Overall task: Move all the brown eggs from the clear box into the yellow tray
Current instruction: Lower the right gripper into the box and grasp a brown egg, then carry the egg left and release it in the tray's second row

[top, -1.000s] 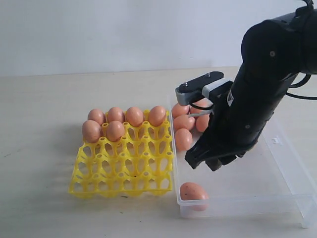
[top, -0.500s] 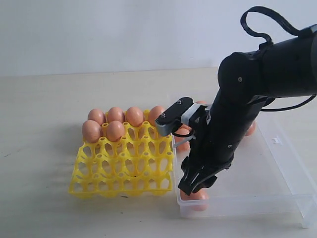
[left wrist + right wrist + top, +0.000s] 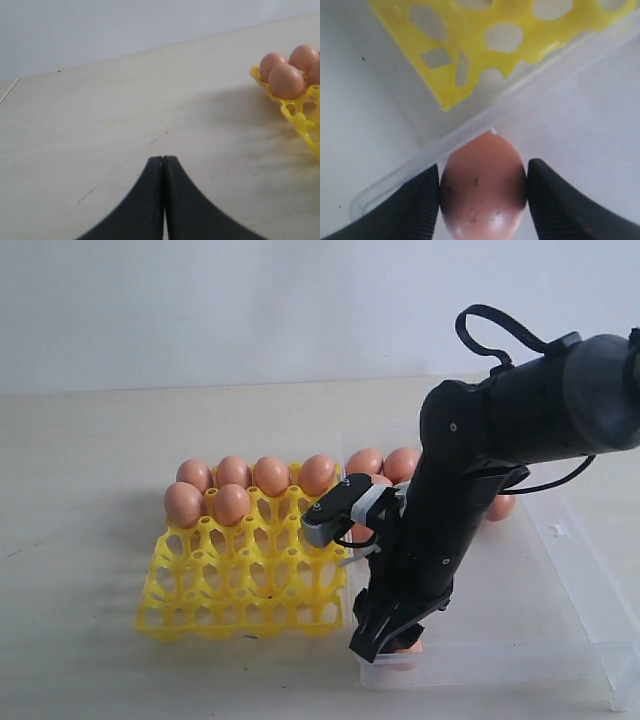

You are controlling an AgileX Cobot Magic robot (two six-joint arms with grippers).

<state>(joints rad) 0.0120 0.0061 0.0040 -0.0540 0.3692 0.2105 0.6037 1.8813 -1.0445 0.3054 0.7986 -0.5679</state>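
My right gripper (image 3: pixel 385 640) reaches down into the near left corner of the clear box (image 3: pixel 585 592). In the right wrist view its fingers (image 3: pixel 422 197) stand on either side of a speckled brown egg (image 3: pixel 482 187), very close to it, with a thin gap on one side. That egg (image 3: pixel 407 648) barely shows under the arm. More brown eggs (image 3: pixel 385 464) lie at the box's far end. The yellow tray (image 3: pixel 240 575) holds several eggs (image 3: pixel 250 480) in its back rows. My left gripper (image 3: pixel 163 159) is shut and empty above bare table.
The tray's near corner (image 3: pixel 447 95) lies just beyond the box wall (image 3: pixel 485 125) next to the egg. The left wrist view catches the tray's edge (image 3: pixel 300 120) with eggs (image 3: pixel 286 80). The right arm (image 3: pixel 500 440) hides part of the box.
The right arm swung from the middle of the box to its near left corner and came down, its jaws wider, so that the lone egg is between its fingers.
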